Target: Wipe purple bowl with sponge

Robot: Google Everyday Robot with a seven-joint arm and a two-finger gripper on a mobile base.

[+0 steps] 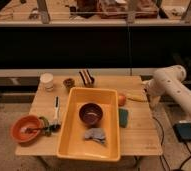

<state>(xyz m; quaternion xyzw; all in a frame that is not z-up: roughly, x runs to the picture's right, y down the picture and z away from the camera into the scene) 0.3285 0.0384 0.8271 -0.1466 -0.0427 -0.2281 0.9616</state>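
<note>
Robot arm is rising at the tabletop's (139,136) edge, well to the right of the yellow tub (69,120). Its hand (150,97) hangs with fingers apart, holding nothing and well clear of the tub. The wiping job has not yet begun.

The purple bowl (91,113) sits upright inside the tub, approx. mid-way and toward the tub's back wall, a pale smear on its base. A grey-blue rag (95,135) lies crumpled in the tub just in front of it. The sponge (123,117) lies flat on the tabletop just beside the tub's right wall, w/ a small orange ball (121,99) near the tub's right rear corner. An orange-red bowl (26,128) stands left of the tub, and a white cup (47,81) and a little brown cup (68,82) stand behind its left corner.

Risks, as judged from here:
- **Pickup:** the sponge hugs the tub wall, so a finger coming down on that side may land on the rim and shove the tub instead of closing on the sponge.
- **Stray contact:** a wide approach could nudge the ball and send it rolling.
- **Wiping:** the bowl looks light and unanchored — pressure off-centre may slide or tip it, or drag the rag along.
</note>
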